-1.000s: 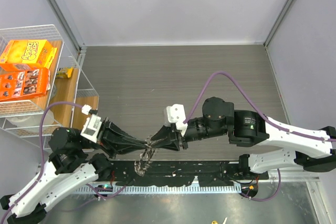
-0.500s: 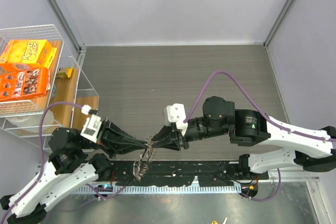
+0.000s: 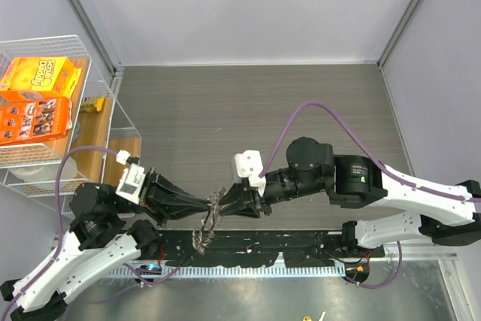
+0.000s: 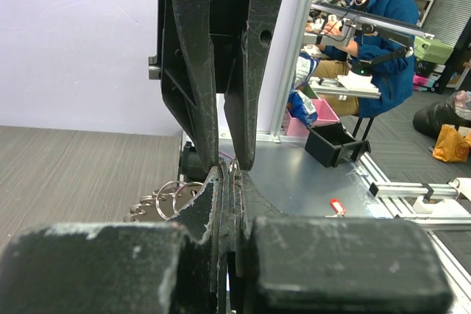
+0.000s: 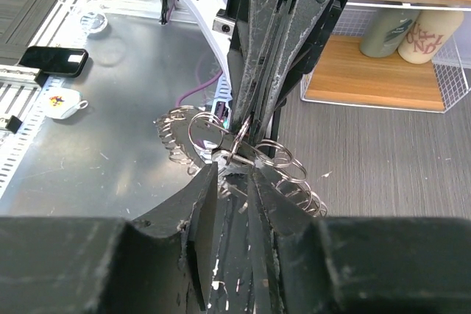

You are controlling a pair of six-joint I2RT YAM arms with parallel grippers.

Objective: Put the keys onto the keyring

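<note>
The keyring (image 3: pixel 204 231) is a cluster of thin silver rings and small keys hanging between my two grippers over the table's near edge. My left gripper (image 3: pixel 209 204) is shut on a thin metal ring of it, which shows edge-on between its tips in the left wrist view (image 4: pixel 231 173). My right gripper (image 3: pixel 222 202) meets it tip to tip, jaws slightly parted around the rings. In the right wrist view the rings (image 5: pixel 211 132) fan out just beyond my right gripper (image 5: pixel 234 170). No loose key with a black head is in view.
A wire basket (image 3: pixel 98 80) with orange cereal boxes (image 3: pixel 37 95) stands at the far left. A black rail (image 3: pixel 301 249) runs along the near edge. On the metal bench below lie a phone (image 5: pixel 53 56) and a small red tag (image 4: pixel 335 206).
My right gripper has edged left toward the left gripper's tips. The left gripper and the hanging keyring have stayed in place.
</note>
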